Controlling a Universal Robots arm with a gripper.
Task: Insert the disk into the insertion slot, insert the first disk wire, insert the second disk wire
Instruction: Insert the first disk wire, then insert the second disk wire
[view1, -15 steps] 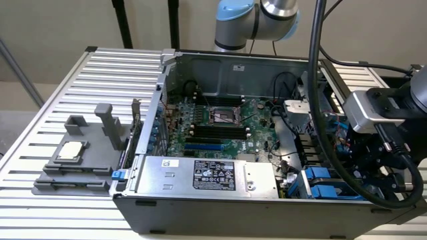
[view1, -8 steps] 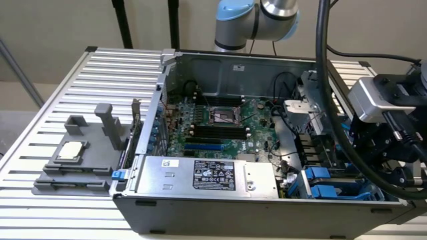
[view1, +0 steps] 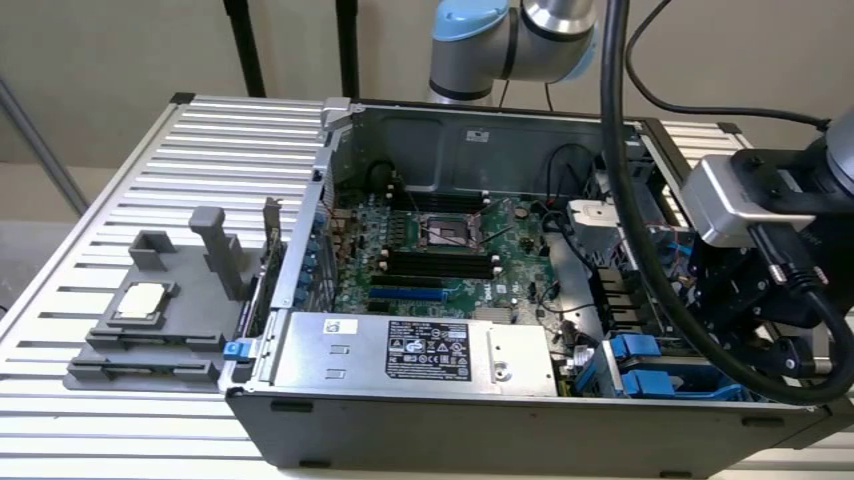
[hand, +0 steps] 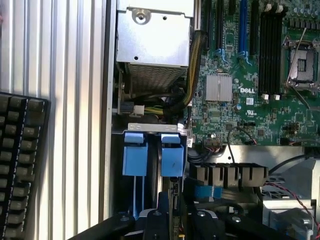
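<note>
gripper (hand: 174, 214) clamped on the disk (hand: 171, 161), jaws either side of its thin edge | disk stands on edge in the drive cage (hand: 155, 128), near corner of the case (view1: 534, 420), exterior view's right | second blue carrier (hand: 135, 155) just beside the disk | power-supply box (view1: 414, 350) along the near wall | keyboard (hand: 20, 165) outside the case

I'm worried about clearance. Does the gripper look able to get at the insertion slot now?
Probably yes: the gripper sits close over the insertion slot, the case is open, and the cables lie beside its blue rails, not across them.
</note>
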